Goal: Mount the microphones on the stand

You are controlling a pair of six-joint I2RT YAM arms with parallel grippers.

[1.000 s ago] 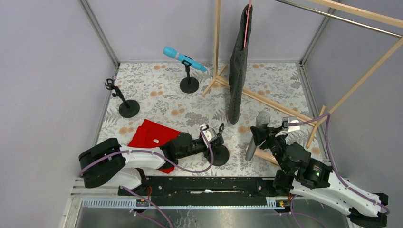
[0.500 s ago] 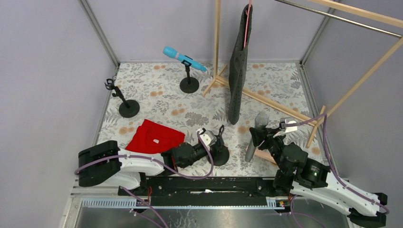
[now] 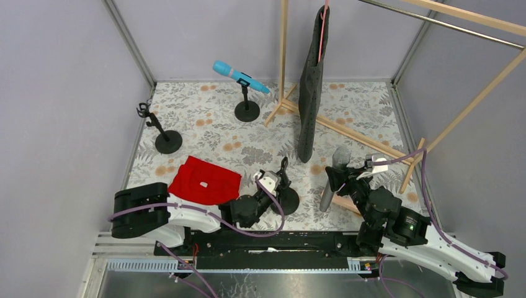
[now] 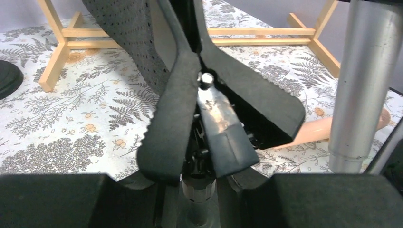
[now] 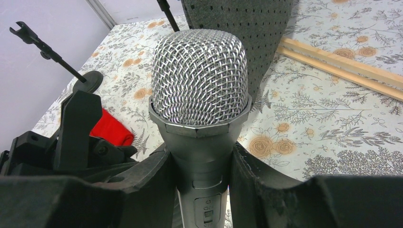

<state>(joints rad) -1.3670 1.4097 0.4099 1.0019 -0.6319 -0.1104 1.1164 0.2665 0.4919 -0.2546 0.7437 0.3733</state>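
Left arm (image 3: 186, 212) reaches past the red cloth (image 3: 205, 181), left gripper (image 3: 280, 176) pinching the stand (image 3: 289, 200); right gripper (image 5: 200, 180) clamps silver microphone (image 5: 199, 80).

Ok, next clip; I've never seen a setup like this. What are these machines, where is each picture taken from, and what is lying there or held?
These are two robot arms bolted at the near table edge, each ending in a two-finger gripper. The wide picture comes from a fixed camera above and behind them; the other two come from cameras on the wrists. On the flowered table stand three black microphone stands: the far stand carries a blue microphone, and the left stand is empty. A red cloth and a peach microphone lie on the table, and a dark garment hangs on a wooden rack. The right gripper is shut on a silver microphone, head up. The left gripper seems closed on the stem of the near stand.
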